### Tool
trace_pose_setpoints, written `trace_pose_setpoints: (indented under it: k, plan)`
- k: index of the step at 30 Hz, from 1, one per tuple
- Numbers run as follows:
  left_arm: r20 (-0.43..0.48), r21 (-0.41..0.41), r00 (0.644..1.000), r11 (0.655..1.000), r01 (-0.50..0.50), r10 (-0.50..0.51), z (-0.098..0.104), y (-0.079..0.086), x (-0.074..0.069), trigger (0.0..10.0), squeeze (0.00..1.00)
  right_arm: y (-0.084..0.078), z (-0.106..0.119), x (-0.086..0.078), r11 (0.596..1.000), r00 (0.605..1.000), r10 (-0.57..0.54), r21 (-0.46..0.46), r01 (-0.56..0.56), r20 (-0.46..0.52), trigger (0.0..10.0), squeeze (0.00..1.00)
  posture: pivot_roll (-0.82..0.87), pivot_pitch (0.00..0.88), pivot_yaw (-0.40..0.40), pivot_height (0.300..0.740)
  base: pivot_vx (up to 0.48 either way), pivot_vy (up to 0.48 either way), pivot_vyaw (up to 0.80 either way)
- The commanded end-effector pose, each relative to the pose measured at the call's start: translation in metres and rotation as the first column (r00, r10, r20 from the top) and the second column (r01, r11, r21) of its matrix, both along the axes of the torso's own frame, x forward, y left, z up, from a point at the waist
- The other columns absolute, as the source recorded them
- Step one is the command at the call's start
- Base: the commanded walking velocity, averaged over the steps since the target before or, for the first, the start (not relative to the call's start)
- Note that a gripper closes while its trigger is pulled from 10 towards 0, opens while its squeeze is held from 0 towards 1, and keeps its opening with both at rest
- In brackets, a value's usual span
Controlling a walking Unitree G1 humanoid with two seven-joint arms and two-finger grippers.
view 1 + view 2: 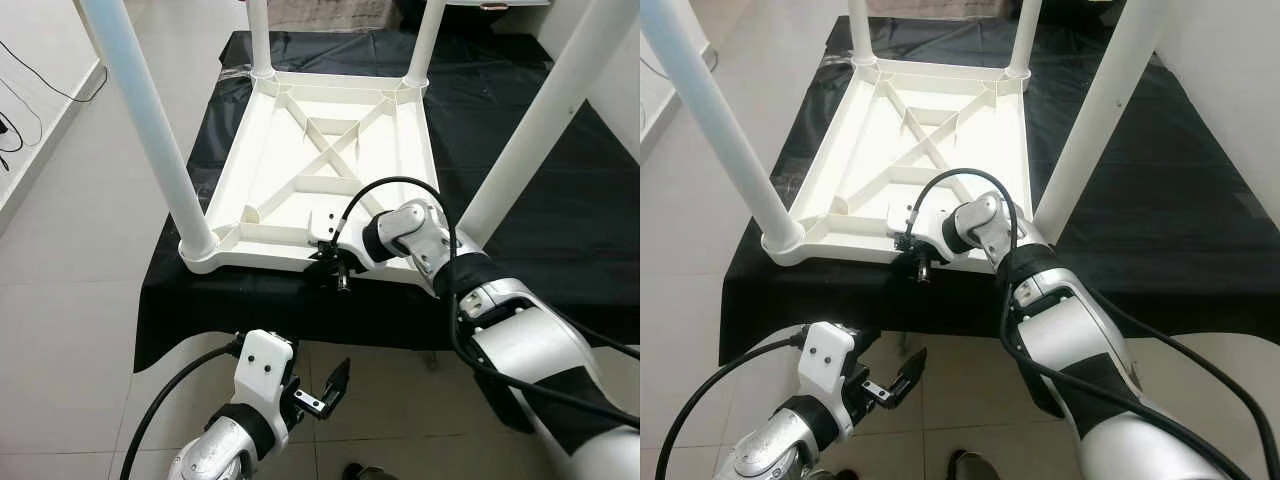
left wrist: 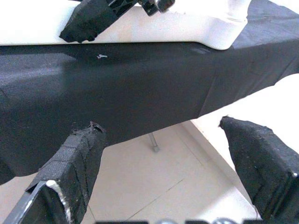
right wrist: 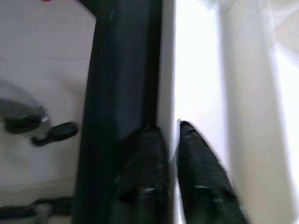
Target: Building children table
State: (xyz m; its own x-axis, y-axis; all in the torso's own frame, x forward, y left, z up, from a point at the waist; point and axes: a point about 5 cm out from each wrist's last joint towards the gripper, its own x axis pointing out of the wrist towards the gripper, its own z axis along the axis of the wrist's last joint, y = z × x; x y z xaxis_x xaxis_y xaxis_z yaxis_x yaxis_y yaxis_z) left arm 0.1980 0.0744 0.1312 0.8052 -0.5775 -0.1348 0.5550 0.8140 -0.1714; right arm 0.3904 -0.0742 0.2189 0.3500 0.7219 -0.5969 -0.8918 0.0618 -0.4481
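— Four legs stand up from the table (image 1: 322, 160), which lies upside down on a black cloth (image 1: 520, 150), its ribbed underside facing up. The cloth covers a low tabletop; pale floor (image 1: 80, 300) lies all round.

— Which way does its long axis run?

— Straight away from the robot. The short near rim (image 1: 260, 262) faces it, with a leg (image 1: 150, 120) at the near left corner and another leg (image 1: 555, 105) at the near right.

— And which arm is nearer?

— The right, plainly. The right claw (image 1: 335, 262) is at that near rim, about midway along it, touching the white plastic. In the right wrist view its fingers (image 3: 201, 172) lie nearly together with the rim's edge between them, so I judge it pinches the rim.

— The left one?

— The left claw (image 1: 322, 392) hangs lower, over the floor, short of the cloth's hanging front edge and well apart from the table. Its fingers (image 2: 70, 172) are spread wide with nothing between them. The table lies ahead of it and above.

— So what does the next move turn on?

— As I judge it, all four legs look seated, so the table wants turning over. The right claw has only the near short rim; the left would have to rise and reach forward to the rim beside the near left leg.
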Motion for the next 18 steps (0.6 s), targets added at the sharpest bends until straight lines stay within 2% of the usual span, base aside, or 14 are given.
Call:
trace_pose_setpoints:
  k: [1, 8, 9, 12, 14, 15, 16, 17, 18]
  plan:
    - [-0.021, -0.004, 1.0, 1.0, -0.003, 0.003, -0.004, 0.0, -0.001, 10.0, 0.0, 0.011, 0.022, 0.002, 0.999, 0.994, 0.037, 0.036, -0.041, 0.103, 10.0, 1.0, 0.03, 0.173, -0.073, 0.74, 0.0, 0.0, 0.0]
    - [-0.022, -0.001, 1.0, 1.0, -0.004, 0.004, -0.006, 0.0, 0.002, 10.0, 0.0, 0.003, 0.031, 0.004, 0.996, 0.988, 0.02, 0.08, -0.032, 0.154, 10.0, 1.0, 0.02, 0.159, -0.068, 0.74, 0.0, 0.0, 0.0]
    - [-0.022, 0.002, 1.0, 1.0, -0.005, 0.005, -0.009, 0.0, 0.005, 10.0, 0.0, -0.005, 0.042, 0.005, 0.992, 0.984, -0.002, 0.121, -0.02, 0.178, 10.0, 0.0, 0.02, 0.143, -0.064, 0.74, 0.0, 0.0, 0.0]
    - [-0.023, 0.003, 1.0, 1.0, -0.006, 0.006, -0.01, 0.001, 0.007, 10.0, 0.0, -0.008, 0.045, 0.005, 0.99, 0.984, -0.004, 0.137, -0.021, 0.179, 10.0, 0.0, 0.02, 0.143, -0.064, 0.74, 0.0, 0.0, 0.0]
    - [-0.023, 0.007, 1.0, 1.0, -0.01, 0.01, -0.012, 0.002, 0.01, 10.0, 0.0, -0.014, 0.055, 0.003, 0.977, 0.988, -0.012, 0.213, -0.022, 0.157, 10.0, 0.0, 0.02, 0.13, -0.063, 0.74, 0.0, 0.0, 0.0]
    - [-0.023, 0.007, 1.0, 1.0, -0.01, 0.01, -0.012, 0.002, 0.01, 10.0, 0.0, -0.014, 0.055, 0.003, 0.977, 0.988, -0.012, 0.213, -0.022, 0.157, 10.0, 0.0, 0.02, 0.13, -0.063, 0.74, 0.0, 0.0, 0.0]
    - [-0.024, 0.007, 1.0, 1.0, -0.017, 0.017, -0.013, 0.003, 0.012, 10.0, 0.0, -0.017, 0.06, 0.004, 0.963, 0.986, -0.04, 0.271, -0.006, 0.164, 10.0, 0.0, 0.02, 0.115, -0.062, 0.74, 0.0, 0.0, 0.0]
    - [-0.029, 0.005, 0.999, 0.999, -0.032, 0.032, -0.015, 0.006, 0.015, 10.0, 0.0, -0.021, 0.069, 0.005, 0.922, 0.971, -0.123, 0.384, 0.037, 0.203, 10.0, 0.0, 0.02, 0.102, -0.056, 0.74, 0.0, 0.0, 0.0]
    - [-0.032, 0.004, 0.999, 0.999, -0.043, 0.043, -0.016, 0.007, 0.017, 10.0, 0.0, -0.024, 0.074, 0.006, 0.886, 0.956, -0.188, 0.459, 0.066, 0.224, 10.0, 0.0, 0.02, 0.102, -0.056, 0.74, 0.0, 0.0, 0.0]
